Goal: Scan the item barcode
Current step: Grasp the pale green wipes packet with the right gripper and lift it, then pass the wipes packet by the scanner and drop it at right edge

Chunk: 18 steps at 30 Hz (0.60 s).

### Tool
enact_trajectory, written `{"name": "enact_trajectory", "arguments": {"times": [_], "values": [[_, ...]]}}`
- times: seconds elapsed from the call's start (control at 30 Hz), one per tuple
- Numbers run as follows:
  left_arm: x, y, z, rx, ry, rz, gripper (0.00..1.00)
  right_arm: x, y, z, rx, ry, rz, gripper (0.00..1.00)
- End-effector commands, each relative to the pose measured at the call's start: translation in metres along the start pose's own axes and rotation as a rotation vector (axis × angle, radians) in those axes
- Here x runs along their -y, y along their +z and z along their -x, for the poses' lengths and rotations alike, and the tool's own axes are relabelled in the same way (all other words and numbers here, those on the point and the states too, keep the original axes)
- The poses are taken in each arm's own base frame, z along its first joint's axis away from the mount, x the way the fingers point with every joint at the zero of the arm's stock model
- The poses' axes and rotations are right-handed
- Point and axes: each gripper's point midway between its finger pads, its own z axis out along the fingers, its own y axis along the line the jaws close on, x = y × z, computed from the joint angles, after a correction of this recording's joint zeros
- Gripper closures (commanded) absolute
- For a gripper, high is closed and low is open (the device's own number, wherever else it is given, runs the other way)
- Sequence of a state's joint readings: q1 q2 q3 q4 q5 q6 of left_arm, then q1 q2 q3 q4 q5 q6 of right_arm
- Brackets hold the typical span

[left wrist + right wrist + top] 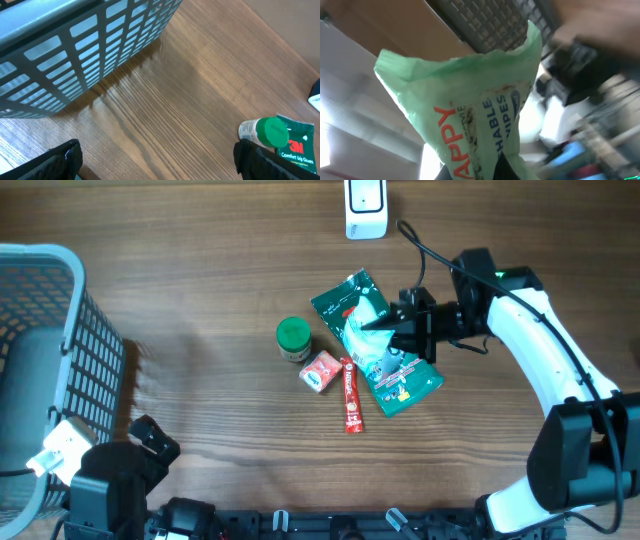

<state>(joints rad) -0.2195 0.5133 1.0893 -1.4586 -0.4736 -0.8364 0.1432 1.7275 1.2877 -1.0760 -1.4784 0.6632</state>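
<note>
My right gripper (pixel 392 328) is shut on a pale green wipes pack (pixel 362 330), holding it off the table above a dark green 3M gloves package (pixel 405 380). In the right wrist view the wipes pack (pixel 470 115) fills the frame, pinched at its lower end by my right gripper (pixel 477 172). A white scanner (pixel 366 208) stands at the table's far edge. Near the front left corner my left gripper (pixel 150 442) is open, and the left wrist view shows my left gripper (pixel 157 162) with only bare wood between its fingers.
A green-capped bottle (pixel 292 338), a small red and white box (pixel 320 371) and a red stick pack (pixel 351 395) lie left of the gloves package. A grey mesh basket (pixel 60 310) takes up the left side. A black cable (pixel 425 250) runs along my right arm.
</note>
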Motion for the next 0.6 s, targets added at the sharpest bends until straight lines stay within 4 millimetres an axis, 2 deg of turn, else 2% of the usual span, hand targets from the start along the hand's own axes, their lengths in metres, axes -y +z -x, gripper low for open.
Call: {"name": "enact_trajectory", "arguments": {"times": [0.0, 0.03, 0.1, 0.2, 0.33, 0.4, 0.47, 0.57], "values": [[0.0, -0.002, 0.003, 0.011, -0.021, -0.003, 0.0, 0.035, -0.014, 0.056, 0.3, -0.215, -0.333, 0.96], [0.0, -0.002, 0.003, 0.011, -0.021, -0.003, 0.0, 0.05, -0.03, 0.08, 0.433, -0.239, -0.471, 0.96], [0.0, -0.002, 0.003, 0.011, -0.021, -0.003, 0.0, 0.057, -0.05, 0.104, 0.568, -0.279, -0.588, 0.96], [0.0, -0.002, 0.003, 0.011, -0.021, -0.003, 0.0, 0.048, -0.075, 0.134, 0.739, -0.384, -0.682, 0.96], [0.0, -0.002, 0.003, 0.011, -0.021, -0.003, 0.0, 0.007, -0.099, 0.166, 0.948, -0.57, -0.692, 0.95], [0.0, -0.002, 0.003, 0.011, -0.021, -0.003, 0.0, -0.023, -0.108, 0.183, 1.068, -0.696, -0.68, 0.95], [0.0, -0.002, 0.003, 0.011, -0.021, -0.003, 0.0, -0.05, -0.104, 0.195, 1.116, -0.85, -0.664, 0.95], [0.0, -0.002, 0.003, 0.011, -0.021, -0.003, 0.0, -0.071, -0.09, 0.206, 1.141, -0.982, -0.63, 0.95]]}}
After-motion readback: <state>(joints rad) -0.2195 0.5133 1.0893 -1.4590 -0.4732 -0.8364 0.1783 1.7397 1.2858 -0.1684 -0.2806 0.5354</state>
